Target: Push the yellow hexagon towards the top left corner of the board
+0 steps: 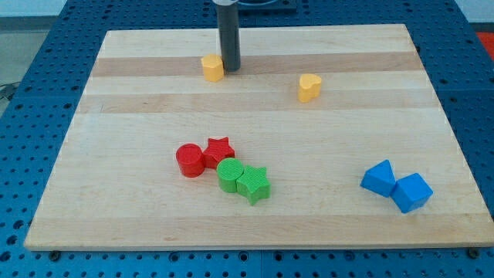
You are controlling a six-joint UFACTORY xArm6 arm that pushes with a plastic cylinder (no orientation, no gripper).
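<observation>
In the camera view, your tip (230, 69) touches the right side of the yellow hexagon (212, 67), near the surface (139, 154) top. There are no fingers, so nothing is held. Push off-centre and you risk the hexagon slipping aside, missing the corner.

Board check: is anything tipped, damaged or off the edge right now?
Nothing stands out. All blocks sit flat on the board. My tip is right beside the yellow hexagon, on its right in the view; the yellow heart stands apart.
</observation>
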